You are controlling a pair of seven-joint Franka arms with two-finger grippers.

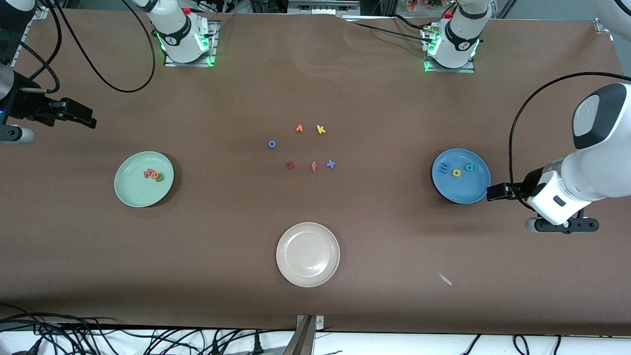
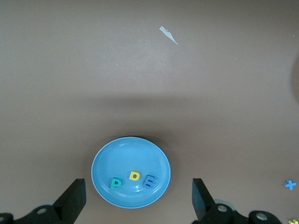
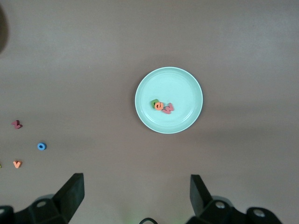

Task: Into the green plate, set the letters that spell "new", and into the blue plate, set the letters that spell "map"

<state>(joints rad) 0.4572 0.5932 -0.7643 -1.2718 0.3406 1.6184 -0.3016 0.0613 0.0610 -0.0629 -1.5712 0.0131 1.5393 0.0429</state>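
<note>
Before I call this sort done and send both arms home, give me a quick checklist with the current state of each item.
1. Green plate holds the n, e, w letters: ok, three clustered inside.
2. Blue plate holds the m, a, p letters: ok, three inside.
3. Cream plate holds nothing: ok.
4. Spare letters on the table between the plates: ok.
5. Left gripper open, holding nothing: ok.
6. Right gripper open, holding nothing: ok.

A broad brown matte table cover (image 1: 315, 88) fills nearly everything — evenly lit, a faint crease up at twelve o'clock. Soft shadows pool along the six o'clock edge, where a white strip (image 1: 148, 342) shows with tangled black cables (image 1: 74, 335) — more cables loop at eleven o'clock.
</note>
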